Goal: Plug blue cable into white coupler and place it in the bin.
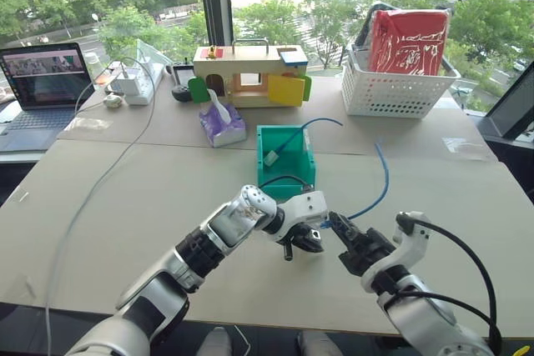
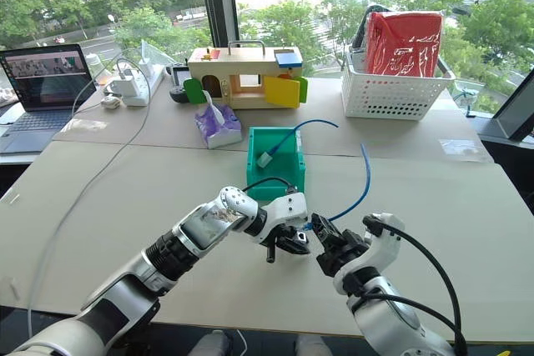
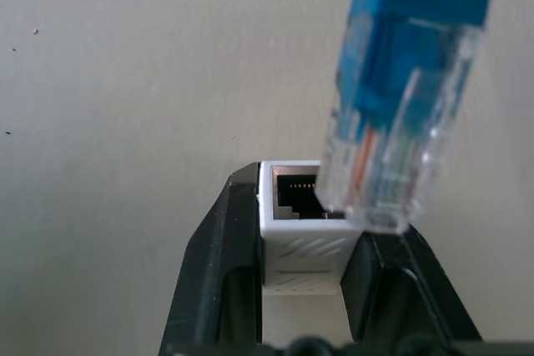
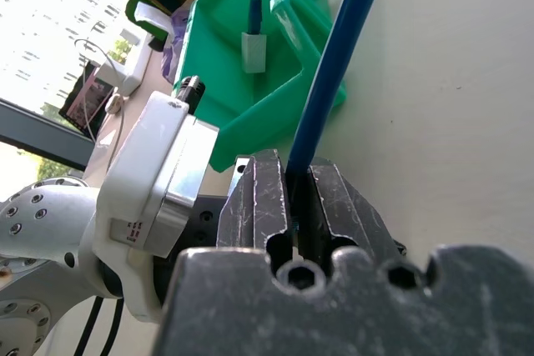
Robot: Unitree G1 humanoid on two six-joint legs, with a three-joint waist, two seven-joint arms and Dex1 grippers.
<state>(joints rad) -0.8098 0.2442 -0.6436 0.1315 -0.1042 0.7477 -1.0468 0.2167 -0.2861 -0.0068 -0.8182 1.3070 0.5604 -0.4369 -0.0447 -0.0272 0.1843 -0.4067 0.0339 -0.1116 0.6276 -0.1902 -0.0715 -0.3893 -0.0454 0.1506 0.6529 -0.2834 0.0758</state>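
A wide beige tabletop (image 1: pixel 150 206) is being shown in front of tall windows, with trees and a street lying beyond the glass. The bin (image 1: pixel 286 174) is standing near the middle of the tabletop, and a second cable with a white block on its end (image 1: pixel 272 157) is lying inside it, trailing over the far wall. At the far left corner a laptop (image 1: pixel 43 81) is being kept open, with a power strip (image 1: pixel 133 82) just beside it and a grey cord (image 1: pixel 100 181) running down the left side. Along the far edge a wooden toy house (image 1: pixel 250 75) is standing, a purple packet (image 1: pixel 222 125) is lying in front of it, and a white basket (image 1: pixel 392 89) holding a red bag is sitting toward the far right corner.

Near the front edge, in front of the bin, the two grippers are being held close together. The coupler (image 3: pixel 298 223) is being clamped between the narrowly spread fingers of the left gripper (image 1: pixel 305 242), its socket facing outward. The blue cable (image 1: pixel 377 189) is being pinched just behind its plug by the tightly closed right gripper (image 1: pixel 344 233). The clear plug (image 3: pixel 392 156) is being held right at the socket's mouth, not yet seated. From the grip the cable is arching away over the tabletop to the right of the bin.
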